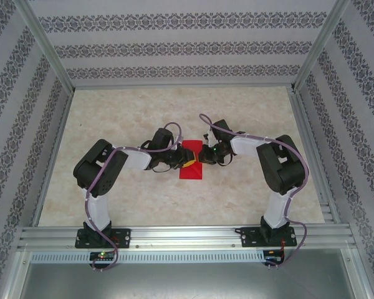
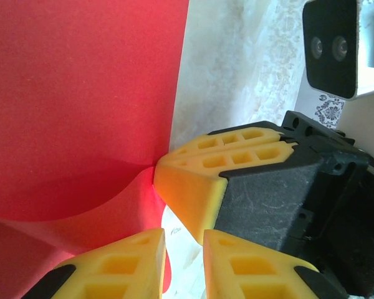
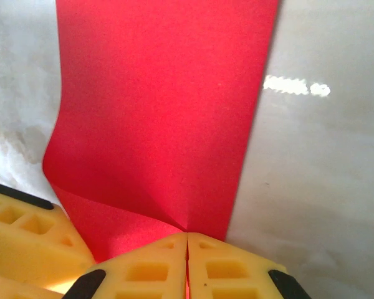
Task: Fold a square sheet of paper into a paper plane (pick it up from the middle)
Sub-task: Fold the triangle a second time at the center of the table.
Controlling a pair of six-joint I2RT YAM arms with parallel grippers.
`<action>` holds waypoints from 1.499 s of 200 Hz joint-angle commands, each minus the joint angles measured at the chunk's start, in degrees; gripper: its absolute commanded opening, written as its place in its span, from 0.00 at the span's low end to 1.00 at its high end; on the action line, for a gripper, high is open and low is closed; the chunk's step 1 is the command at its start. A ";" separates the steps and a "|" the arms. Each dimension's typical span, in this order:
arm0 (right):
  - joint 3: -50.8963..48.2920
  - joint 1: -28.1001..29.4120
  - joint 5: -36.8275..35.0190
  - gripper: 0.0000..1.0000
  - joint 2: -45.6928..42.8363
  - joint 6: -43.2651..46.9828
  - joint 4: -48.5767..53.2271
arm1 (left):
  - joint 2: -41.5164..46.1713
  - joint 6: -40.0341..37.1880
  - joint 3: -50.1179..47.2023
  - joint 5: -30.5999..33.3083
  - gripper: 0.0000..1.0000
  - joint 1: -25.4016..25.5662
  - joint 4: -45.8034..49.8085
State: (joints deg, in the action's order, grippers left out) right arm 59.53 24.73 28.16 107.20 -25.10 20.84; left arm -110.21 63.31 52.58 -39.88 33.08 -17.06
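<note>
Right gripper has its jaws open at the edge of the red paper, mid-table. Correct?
No. The right gripper is shut, not open: the right wrist view shows its jaws closed together on the edge of the red paper. The rest holds: the paper is in the middle of the table.

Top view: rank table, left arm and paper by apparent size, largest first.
1. table
2. left arm
3. paper, partly hidden, but clearly smallest

I see open table (image 1: 174, 106) toward the far edge and both side edges. At the middle, my left gripper (image 1: 182, 164) and right gripper (image 1: 201, 157) crowd together over the square sheet of paper (image 1: 191, 172).
</note>
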 commanded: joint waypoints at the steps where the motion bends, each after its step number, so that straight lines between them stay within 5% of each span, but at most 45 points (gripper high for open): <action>1: 1.41 -0.04 -2.35 0.09 -0.15 1.11 0.24 | -1.12 -0.77 1.26 -1.44 0.25 0.59 -2.16; 241: 2.61 0.61 -1.24 0.12 1.67 2.12 1.59 | -2.08 -1.97 1.30 2.52 0.24 0.61 4.66; 300: 1.06 -0.12 2.23 0.29 -2.50 1.51 0.82 | -2.04 -2.13 1.39 2.61 0.24 0.59 4.67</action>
State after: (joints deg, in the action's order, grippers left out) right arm 61.04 24.75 28.64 107.55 -24.05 21.89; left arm -111.87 63.00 53.21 -38.24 33.08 -13.61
